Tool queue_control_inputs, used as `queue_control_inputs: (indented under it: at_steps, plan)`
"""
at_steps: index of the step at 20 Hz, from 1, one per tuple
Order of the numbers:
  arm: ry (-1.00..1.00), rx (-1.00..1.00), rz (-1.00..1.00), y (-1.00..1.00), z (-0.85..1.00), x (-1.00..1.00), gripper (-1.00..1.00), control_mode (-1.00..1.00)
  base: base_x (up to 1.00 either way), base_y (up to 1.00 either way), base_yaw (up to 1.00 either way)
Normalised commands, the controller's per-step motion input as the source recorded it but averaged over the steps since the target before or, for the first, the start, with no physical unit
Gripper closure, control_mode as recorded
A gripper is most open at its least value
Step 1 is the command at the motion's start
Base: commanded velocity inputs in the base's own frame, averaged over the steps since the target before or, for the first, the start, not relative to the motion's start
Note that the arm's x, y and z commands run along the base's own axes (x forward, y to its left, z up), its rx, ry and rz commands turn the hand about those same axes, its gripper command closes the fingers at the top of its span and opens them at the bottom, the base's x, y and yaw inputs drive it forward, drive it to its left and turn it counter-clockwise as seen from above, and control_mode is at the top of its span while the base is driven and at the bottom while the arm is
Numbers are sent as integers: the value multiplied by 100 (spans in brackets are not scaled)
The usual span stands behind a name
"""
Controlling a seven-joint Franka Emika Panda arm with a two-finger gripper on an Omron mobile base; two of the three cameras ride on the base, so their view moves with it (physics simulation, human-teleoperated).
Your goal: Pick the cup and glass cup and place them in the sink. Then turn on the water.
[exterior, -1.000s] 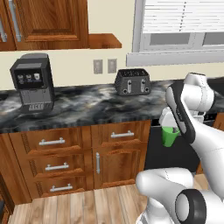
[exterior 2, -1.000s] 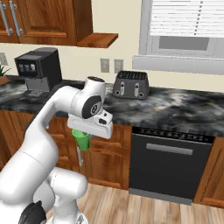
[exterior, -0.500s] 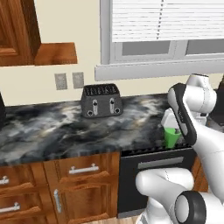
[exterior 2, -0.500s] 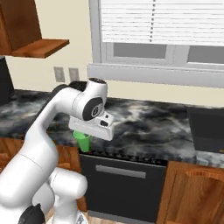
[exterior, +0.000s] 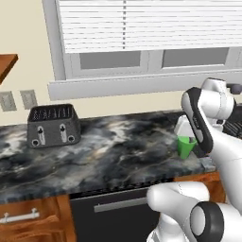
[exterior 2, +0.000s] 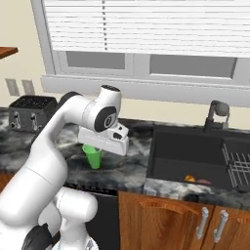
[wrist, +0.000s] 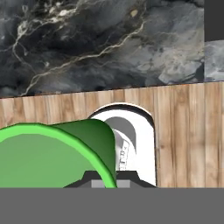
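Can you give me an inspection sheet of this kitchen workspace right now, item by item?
Surface: dark marbled counter.
Job's things: green cup held above the counter's front edge, left of the black sink; faucet behind the basin, no water running; glass cup nothing seen.
Clutter: toaster on the counter; wire rack at the sink's right; small orange and red items in the basin.
End effector: end effector shut on the green cup.
Cables: nothing seen.
Surroundings: window with blinds, wall outlets, wooden cabinets.

No legible text — none anywhere
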Motion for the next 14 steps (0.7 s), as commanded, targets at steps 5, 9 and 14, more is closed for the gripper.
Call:
queue_control_inputs:
  at_steps: [5, 9, 14]
  plan:
    - [0, 0, 0, 0, 0, 0, 100, 100, 40, -62, -2]
    - [0, 0, 0, 0, 0, 0, 100, 100, 32, -73, -6]
    - [-1, 4, 0, -8, -13, 4, 100, -100, 20, -48, -4]
